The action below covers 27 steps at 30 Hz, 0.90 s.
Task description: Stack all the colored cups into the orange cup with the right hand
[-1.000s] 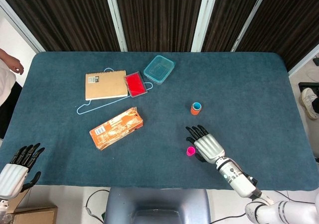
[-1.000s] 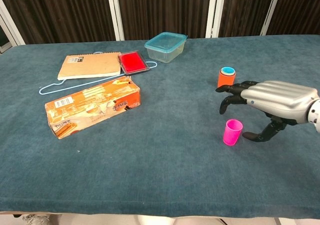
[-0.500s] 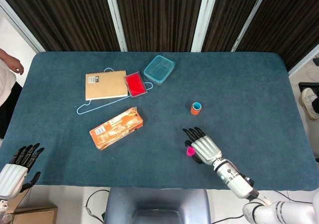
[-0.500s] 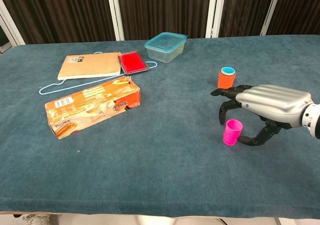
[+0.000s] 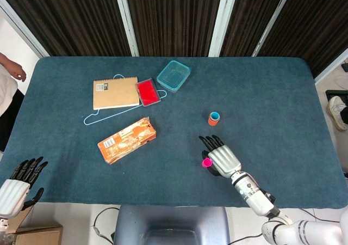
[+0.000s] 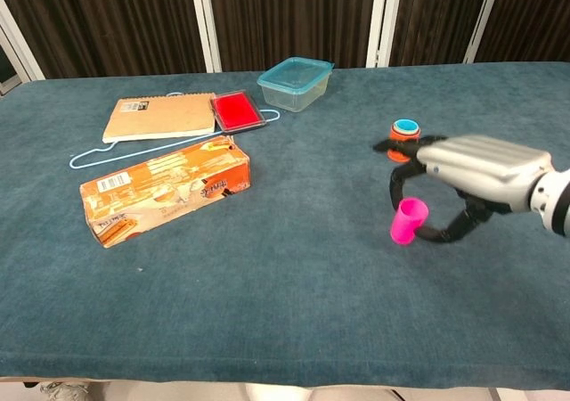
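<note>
The orange cup (image 5: 214,118) stands right of the table's middle with a blue cup (image 6: 406,126) nested in it. In the chest view my right hand (image 6: 476,174) partly covers the orange cup (image 6: 395,141). A pink cup (image 6: 407,221) leans a little, pinched between that hand's thumb and fingers just above the cloth. From the head view the pink cup (image 5: 206,162) shows at the left edge of my right hand (image 5: 223,159), nearer to me than the orange cup. My left hand (image 5: 19,184) hangs off the near left corner, fingers apart, holding nothing.
An orange carton (image 5: 127,140) lies left of centre. Behind it are a brown notebook (image 5: 115,92), a red box (image 5: 147,91), a light blue wire hanger (image 5: 98,116) and a clear teal container (image 5: 174,75). A person's arm (image 5: 12,68) shows at the far left.
My right hand closed its thumb and fingers around the pink cup and raised it slightly, tipping it. The left hand stayed still.
</note>
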Each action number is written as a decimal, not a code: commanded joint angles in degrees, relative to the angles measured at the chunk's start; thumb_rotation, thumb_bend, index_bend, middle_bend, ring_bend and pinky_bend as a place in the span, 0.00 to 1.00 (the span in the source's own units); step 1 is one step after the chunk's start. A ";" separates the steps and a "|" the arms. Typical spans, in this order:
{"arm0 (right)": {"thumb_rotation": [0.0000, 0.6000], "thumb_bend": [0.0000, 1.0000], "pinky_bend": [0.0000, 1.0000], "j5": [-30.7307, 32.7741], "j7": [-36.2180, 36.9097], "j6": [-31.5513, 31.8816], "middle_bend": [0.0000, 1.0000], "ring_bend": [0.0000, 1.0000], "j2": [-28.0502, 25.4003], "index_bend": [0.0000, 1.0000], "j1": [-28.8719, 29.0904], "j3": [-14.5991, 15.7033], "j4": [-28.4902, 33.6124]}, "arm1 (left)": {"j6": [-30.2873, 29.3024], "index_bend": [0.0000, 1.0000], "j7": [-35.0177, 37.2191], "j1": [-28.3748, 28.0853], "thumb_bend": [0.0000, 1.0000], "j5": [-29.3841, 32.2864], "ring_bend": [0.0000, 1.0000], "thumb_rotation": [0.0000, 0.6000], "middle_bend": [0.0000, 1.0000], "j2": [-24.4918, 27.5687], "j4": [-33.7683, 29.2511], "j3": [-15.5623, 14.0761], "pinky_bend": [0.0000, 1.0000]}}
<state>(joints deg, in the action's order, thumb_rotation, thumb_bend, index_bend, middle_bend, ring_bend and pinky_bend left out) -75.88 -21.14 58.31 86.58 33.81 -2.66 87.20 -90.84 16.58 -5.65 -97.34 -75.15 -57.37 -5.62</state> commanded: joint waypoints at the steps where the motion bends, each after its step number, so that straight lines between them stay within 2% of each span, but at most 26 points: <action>1: 1.00 0.45 0.08 0.15 2.92 3.69 0.03 0.00 1.89 0.61 0.63 -4.99 -1.69 | 0.07 0.00 -0.20 -0.04 0.42 -0.14 0.00 1.00 0.00 -0.10 0.06 -0.10 0.09; 6: 1.00 0.45 0.08 6.94 -0.68 4.92 0.03 0.00 6.92 0.60 5.50 -15.16 -10.67 | 0.15 0.00 -0.63 -0.08 0.42 -0.23 0.00 1.00 0.00 -0.22 0.01 -0.15 0.09; 9: 1.00 0.45 0.08 12.21 -2.88 2.64 0.04 0.00 8.85 0.61 8.33 -18.67 -15.20 | 0.18 0.00 -0.70 -0.03 0.42 -0.08 0.00 1.00 0.00 -0.22 0.02 -0.08 0.09; 13: 1.00 0.45 0.08 14.79 -5.69 1.29 0.04 0.00 11.28 0.61 10.17 -18.59 -20.39 | 0.59 0.00 -0.59 -0.18 0.42 0.07 0.00 1.00 0.00 -0.24 0.13 -0.05 0.09; 18: 1.00 0.45 0.08 15.34 -5.26 0.72 0.04 0.00 13.18 0.61 10.69 -17.54 -24.07 | 0.71 0.00 -0.29 -0.21 0.42 0.30 0.00 1.00 0.00 -0.16 0.19 0.08 0.09; 27: 1.00 0.45 0.08 16.84 -6.25 0.45 0.04 0.00 13.29 0.60 10.44 -16.59 -26.01 | 0.39 0.00 0.20 -0.09 0.42 0.28 0.00 1.00 0.00 -0.16 0.53 0.06 0.09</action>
<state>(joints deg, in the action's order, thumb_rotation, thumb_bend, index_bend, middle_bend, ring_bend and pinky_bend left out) -59.21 -27.45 58.83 99.91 44.35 -19.31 61.28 -90.43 16.75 -5.75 -97.05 -75.31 -56.86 -5.54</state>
